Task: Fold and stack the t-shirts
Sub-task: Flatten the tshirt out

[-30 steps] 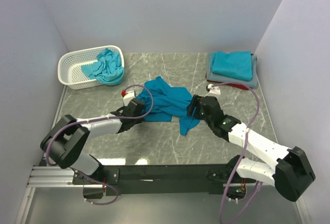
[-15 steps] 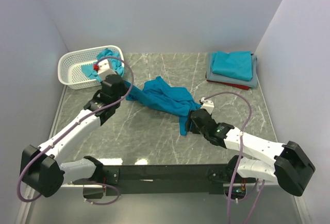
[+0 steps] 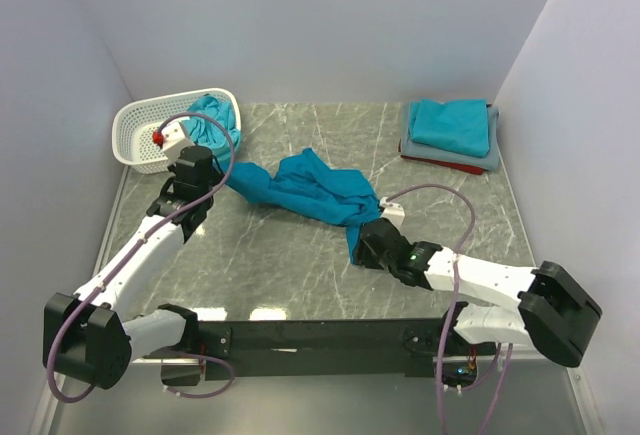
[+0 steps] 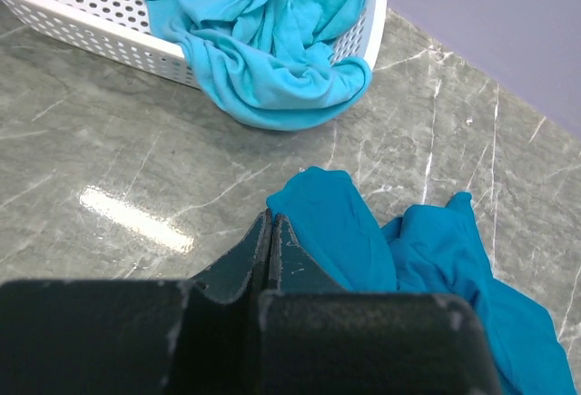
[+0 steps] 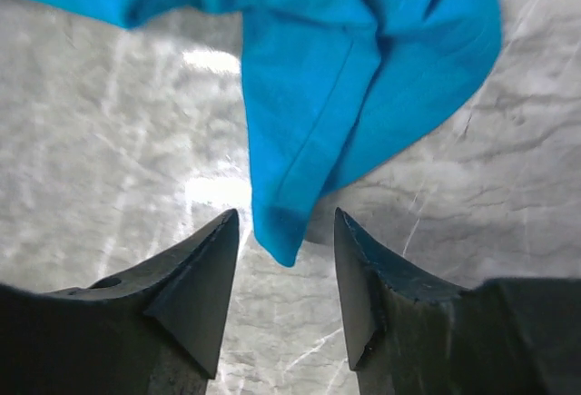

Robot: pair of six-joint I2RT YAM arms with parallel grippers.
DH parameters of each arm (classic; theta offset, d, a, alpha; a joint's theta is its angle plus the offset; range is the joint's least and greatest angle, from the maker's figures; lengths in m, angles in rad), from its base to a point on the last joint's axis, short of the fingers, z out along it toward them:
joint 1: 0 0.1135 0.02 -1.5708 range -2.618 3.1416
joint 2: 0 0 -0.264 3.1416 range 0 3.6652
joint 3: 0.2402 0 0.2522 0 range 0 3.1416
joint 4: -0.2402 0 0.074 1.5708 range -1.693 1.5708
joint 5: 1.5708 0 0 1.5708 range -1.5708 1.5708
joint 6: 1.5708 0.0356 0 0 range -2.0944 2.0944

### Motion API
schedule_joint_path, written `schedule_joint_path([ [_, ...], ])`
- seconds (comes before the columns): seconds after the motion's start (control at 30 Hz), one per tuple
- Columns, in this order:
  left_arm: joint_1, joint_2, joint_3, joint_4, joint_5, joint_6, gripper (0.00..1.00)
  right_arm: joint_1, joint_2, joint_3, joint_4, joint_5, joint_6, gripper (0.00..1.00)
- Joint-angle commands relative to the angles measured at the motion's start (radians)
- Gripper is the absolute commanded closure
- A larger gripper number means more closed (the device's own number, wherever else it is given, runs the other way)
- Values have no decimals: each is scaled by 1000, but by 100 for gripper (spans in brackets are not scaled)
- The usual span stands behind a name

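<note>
The left pincer, clenched on the shirt's corner, has dragged it long across the bench. The right pincer, released, has backed to its near hem. The shirt is being spread and is not yet folded.

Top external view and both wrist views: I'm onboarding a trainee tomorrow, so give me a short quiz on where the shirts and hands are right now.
1. True or false: the right hand is shut on the blue t-shirt.
2. Where is the folded stack? A) inside the basket B) at the far right corner of the table C) under the left arm
3. Fill in: the crumpled t-shirt spilling over the rim of the white basket is ____ in colour.

Key
1. False: its fingers stand open on either side of a hanging corner of the shirt.
2. B
3. turquoise
</note>
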Motion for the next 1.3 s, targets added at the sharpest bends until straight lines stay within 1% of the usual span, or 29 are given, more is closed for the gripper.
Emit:
schedule_joint_path([
  [0.0,12,-28,-10,26,21,17,100,17,41,-3,52,-22,36,47],
  [0.3,15,-21,-12,31,32,17,100,37,81,-8,53,-10,60,52],
  [0.4,15,-17,-13,31,33,19,100,37,86,-3,58,-15,56,58],
  [0.5,15,-11,-12,29,30,19,100,37,104,2,59,-21,51,65],
  [0.53,15,-9,-12,26,29,19,100,37,109,2,59,-22,49,69],
  [0.6,16,-8,-10,24,27,21,100,35,119,0,59,-28,49,73],
  [0.67,16,-8,-8,23,26,21,100,37,123,-1,56,-30,49,80],
  [0.7,18,-8,-8,27,24,22,100,37,121,-1,50,-28,46,84],
  [0.73,18,-6,-7,32,24,25,100,38,116,2,43,-25,43,93],
  [0.77,24,0,-1,34,32,27,100,37,109,17,29,-21,37,99],
  [0.87,42,37,57,20,56,42,100,35,51,73,-121,80,0,100],
  [0.9,45,49,100,14,64,47,100,30,8,87,-150,141,-29,100],
  [0.93,51,61,125,8,72,57,100,23,-12,100,-175,166,-47,100],
  [1.0,71,95,203,-9,93,71,100,6,-55,150,-270,264,-75,100],
  [1.07,97,118,260,-35,99,86,100,-29,-75,202,-360,330,-86,100],
  [1.13,130,126,335,-43,115,106,100,-72,-92,233,-402,402,-101,100],
  [1.17,139,133,384,-58,121,113,100,-86,-98,255,-425,416,-110,100],
  [1.27,173,141,461,-97,130,129,100,-155,-121,282,-436,447,-155,100],
])
